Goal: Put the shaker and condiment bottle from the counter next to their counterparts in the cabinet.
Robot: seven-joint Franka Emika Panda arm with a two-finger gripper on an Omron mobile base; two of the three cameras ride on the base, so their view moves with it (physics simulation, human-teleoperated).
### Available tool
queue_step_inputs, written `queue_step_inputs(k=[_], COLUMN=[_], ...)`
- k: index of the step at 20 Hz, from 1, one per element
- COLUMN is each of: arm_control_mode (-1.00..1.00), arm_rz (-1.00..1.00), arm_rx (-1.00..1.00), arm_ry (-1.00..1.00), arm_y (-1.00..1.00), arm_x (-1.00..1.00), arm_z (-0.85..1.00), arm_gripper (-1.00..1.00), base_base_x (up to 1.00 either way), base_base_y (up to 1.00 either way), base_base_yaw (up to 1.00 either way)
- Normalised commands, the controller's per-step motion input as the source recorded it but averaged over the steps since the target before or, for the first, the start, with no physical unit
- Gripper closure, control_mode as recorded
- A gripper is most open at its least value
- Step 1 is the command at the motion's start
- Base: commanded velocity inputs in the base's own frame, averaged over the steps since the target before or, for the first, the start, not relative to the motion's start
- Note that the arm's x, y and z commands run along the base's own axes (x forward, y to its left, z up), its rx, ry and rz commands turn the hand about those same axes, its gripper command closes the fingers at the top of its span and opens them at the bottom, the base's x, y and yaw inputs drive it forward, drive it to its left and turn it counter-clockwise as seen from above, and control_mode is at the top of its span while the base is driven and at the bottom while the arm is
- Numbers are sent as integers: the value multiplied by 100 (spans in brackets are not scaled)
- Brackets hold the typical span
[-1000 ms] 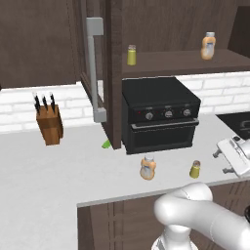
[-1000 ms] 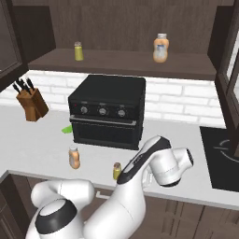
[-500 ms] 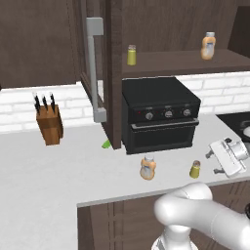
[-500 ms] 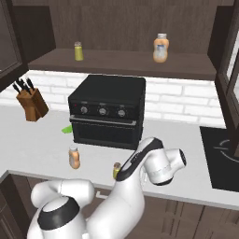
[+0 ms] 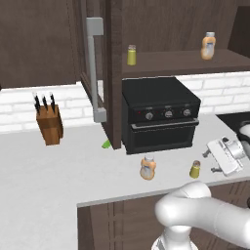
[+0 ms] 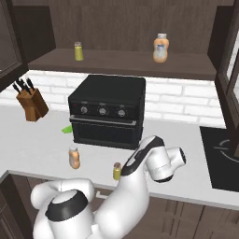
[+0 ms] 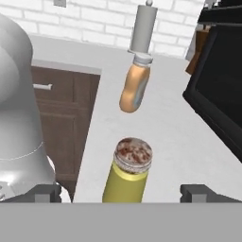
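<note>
The gripper (image 7: 120, 191) is spread wide, level with the shaker (image 7: 128, 176), which stands just ahead of the fingertips on the counter (image 5: 58, 171) before the oven (image 5: 158, 114), untouched. This looks like the reach for the first pick; next it needs to ease forward and close on the body. The bottle (image 5: 148, 167) stands nearby. The arm bends low over the counter's front edge, hand turned sideways.

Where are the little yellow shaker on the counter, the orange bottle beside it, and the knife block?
shaker (image 7: 128, 176): hand view, on its yellow-green body.
orange bottle (image 5: 148, 169): left base view, on its belly.
knife block (image 5: 50, 125): left base view, on its wooden front.
</note>
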Motion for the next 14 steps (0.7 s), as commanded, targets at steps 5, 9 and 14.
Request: queue_step_inputs(k=[5, 9, 14], arm_control_mode=[-100, -100, -100], arm_rz=[0, 0, 0], arm_rx=[1, 0, 0], arm_ry=[0, 0, 0], arm_y=[0, 0, 0], arm_x=[17, 3, -15], arm_z=[-7, 0, -3], arm_gripper=[-100, -100, -100], base_base_x=[0, 0, 0], base_base_y=[0, 0, 0], base_base_yaw=[0, 0, 0])
